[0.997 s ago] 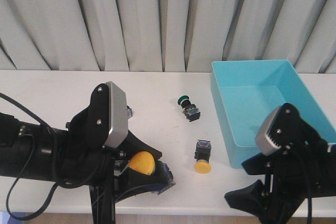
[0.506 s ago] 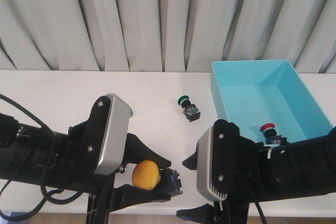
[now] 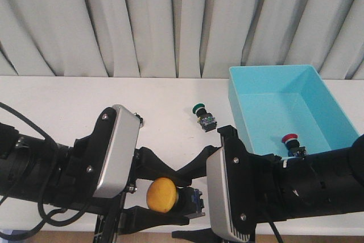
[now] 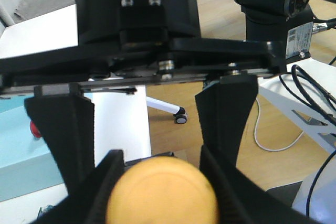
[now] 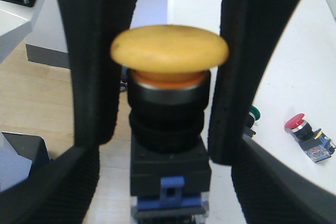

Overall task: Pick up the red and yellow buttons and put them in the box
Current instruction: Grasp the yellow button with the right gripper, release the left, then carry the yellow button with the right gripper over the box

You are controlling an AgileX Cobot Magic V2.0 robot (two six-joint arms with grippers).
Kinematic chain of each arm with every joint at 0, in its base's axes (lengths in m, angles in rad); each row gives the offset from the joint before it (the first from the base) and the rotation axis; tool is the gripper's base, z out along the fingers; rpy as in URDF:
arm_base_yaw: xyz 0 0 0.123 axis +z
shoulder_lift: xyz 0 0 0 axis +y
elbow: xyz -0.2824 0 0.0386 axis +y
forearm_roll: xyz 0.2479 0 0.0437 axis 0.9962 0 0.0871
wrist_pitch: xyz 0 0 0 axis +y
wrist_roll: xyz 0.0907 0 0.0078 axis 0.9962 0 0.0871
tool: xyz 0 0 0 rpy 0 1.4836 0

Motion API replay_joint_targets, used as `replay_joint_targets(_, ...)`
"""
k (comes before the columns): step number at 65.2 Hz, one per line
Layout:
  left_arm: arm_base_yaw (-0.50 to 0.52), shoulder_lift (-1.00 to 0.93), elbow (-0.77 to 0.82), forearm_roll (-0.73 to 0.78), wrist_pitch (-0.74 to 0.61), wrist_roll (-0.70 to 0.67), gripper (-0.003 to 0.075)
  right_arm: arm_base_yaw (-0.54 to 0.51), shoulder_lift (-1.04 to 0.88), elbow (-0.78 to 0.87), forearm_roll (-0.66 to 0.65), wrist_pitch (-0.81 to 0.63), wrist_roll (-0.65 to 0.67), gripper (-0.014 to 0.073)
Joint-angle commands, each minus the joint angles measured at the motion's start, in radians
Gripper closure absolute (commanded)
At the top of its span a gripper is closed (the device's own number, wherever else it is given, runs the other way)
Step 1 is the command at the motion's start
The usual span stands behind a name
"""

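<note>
My left gripper [image 3: 170, 197] is shut on a yellow button [image 3: 162, 194] and holds it in the air over the table's front edge; its cap fills the space between my fingers in the left wrist view [image 4: 161, 192]. My right gripper [image 3: 189, 202] faces it, jaws open on either side of the button's black body [image 5: 169, 166] without closing on it. A red button [image 3: 290, 139] lies inside the turquoise box [image 3: 318, 86]. Another red button [image 5: 302, 128] lies on the white table in the right wrist view.
A green-capped button [image 3: 203, 115] lies on the table left of the box. Both arms crowd the table's front edge and hide the table surface behind them. Grey curtains hang behind the table.
My right arm has swung left from the table's front right corner up to the left gripper. The left gripper has carried the yellow button a little lower and to the right. The box's red button has come into view.
</note>
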Motion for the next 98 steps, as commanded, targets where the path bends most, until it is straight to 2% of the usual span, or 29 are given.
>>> replay_joint_targets(1, -0.008, -0.019, -0.026, -0.079, 0.029, 0.001, 0.0535, 0.001, -0.017, -0.028, 0.046, 0.003, -0.014, 0.0127)
replay_joint_targets(23, -0.008, -0.019, -0.026, -0.093, 0.032, 0.001, 0.0535, 0.001, -0.017, -0.023, 0.027, -0.001, -0.005, 0.0287)
replay_joint_targets(34, -0.008, -0.019, -0.026, -0.093, 0.029, 0.000, 0.0508, 0.001, -0.017, -0.023, 0.027, -0.001, -0.005, 0.0363)
replay_joint_targets(42, -0.008, -0.019, -0.026, -0.093, 0.030, -0.001, 0.0416, 0.001, -0.017, -0.023, 0.027, -0.001, -0.005, 0.0374)
replay_joint_targets(59, -0.008, -0.019, -0.026, -0.093, 0.026, -0.011, 0.0127, 0.001, -0.017, -0.023, 0.027, -0.016, 0.022, 0.0374)
replay_joint_targets(64, -0.008, -0.019, -0.026, -0.086, 0.020, -0.011, 0.0085, 0.001, -0.017, -0.023, 0.018, -0.032, 0.046, 0.0374)
replay_joint_targets(70, -0.008, -0.019, -0.026, -0.059, -0.019, -0.018, 0.0080, 0.001, -0.020, -0.023, -0.022, -0.035, 0.073, 0.0374)
replay_joint_targets(78, -0.008, -0.019, -0.026, 0.025, -0.113, -0.100, 0.0089, -0.002, -0.020, -0.023, -0.121, -0.054, 0.216, 0.0372)
replay_joint_targets(86, -0.008, -0.019, -0.026, 0.162, -0.175, -0.215, 0.0097, -0.002, -0.020, -0.023, -0.351, -0.079, 0.455, 0.0370)
replay_joint_targets(94, -0.008, -0.019, -0.026, 0.308, -0.202, -0.331, 0.0113, -0.006, -0.020, -0.031, -0.652, -0.129, 0.820, 0.0368)
replay_joint_targets(98, -0.008, -0.019, -0.026, 0.371, -0.210, -0.386, 0.0124, -0.034, -0.020, -0.048, -0.803, -0.133, 1.096, 0.0368)
